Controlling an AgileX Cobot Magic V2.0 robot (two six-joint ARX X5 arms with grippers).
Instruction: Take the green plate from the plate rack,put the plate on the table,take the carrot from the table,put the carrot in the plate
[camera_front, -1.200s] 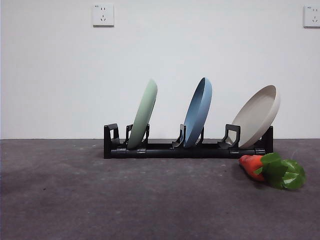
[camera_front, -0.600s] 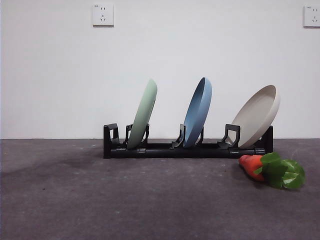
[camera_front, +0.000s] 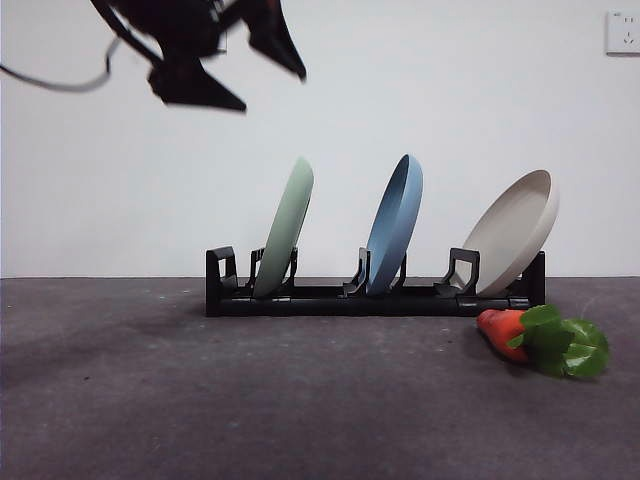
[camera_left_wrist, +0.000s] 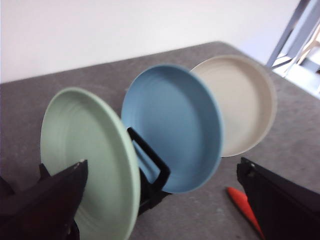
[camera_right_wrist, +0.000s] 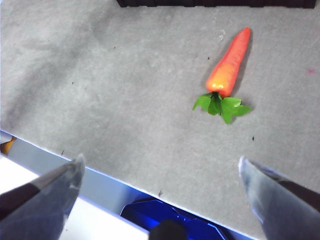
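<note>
Hanging high at the upper left of the front view, the left pincer (camera_front: 268, 80) shows as two dark pointed tips spread wide apart, tilted down toward the right, with a thin black cable looping off to the left edge; it holds nothing and sits well above the green plate (camera_front: 284, 229). No brand, label or writing can be read on any of the things; the only marked fitting is a white wall socket (camera_front: 622, 32) at the far upper right, its face too small to read. The green plate stands in the left slot of the plate rack (camera_front: 340, 296), leaning to the right, with a blue plate (camera_front: 394, 225) in the middle slot and a beige plate (camera_front: 512, 233) leaning further over at the right end. The left wrist view looks down on these three plates from above, its own jaws wide to either side. The carrot (camera_front: 503, 330) lies on the tabletop (camera_front: 200, 400) just near and right of the rack, leaves pointing right. The right pincer (camera_right_wrist: 160, 172) hovers empty, jaws wide, over the tabletop's near edge, well apart from the carrot
</note>
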